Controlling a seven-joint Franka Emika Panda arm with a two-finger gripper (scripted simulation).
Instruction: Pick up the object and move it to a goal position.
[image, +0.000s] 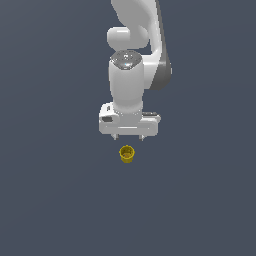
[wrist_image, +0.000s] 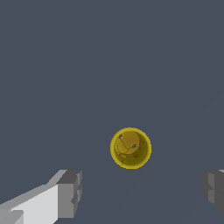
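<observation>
Item: yellow cup (image: 127, 154), small, tapering slightly, rimmed, standing upright with its mouth facing up on the plain dark grey surface (image: 55, 200). In the wrist view the yellow cup (wrist_image: 131, 148) is showing its round open mouth and its inside, with a few small dark specks within.

Item: hand (image: 129, 136), white, belonging to the Panda arm (image: 132, 75), pointing straight down. It is hanging directly above the yellow cup, apart from it, with a clear gap showing between the fingertips and the rim. Its two fingers (image: 116, 135) are standing wide apart and are gripping nothing. In the wrist view the grey finger pads (wrist_image: 70, 194) are sitting far to either side of the hand (wrist_image: 142, 192), the cup lying on the surface beyond the gap between them, nearer to the midline than to either pad, and touching neither.

Item: surface, uniform dark grey, carrying the cup.
</observation>
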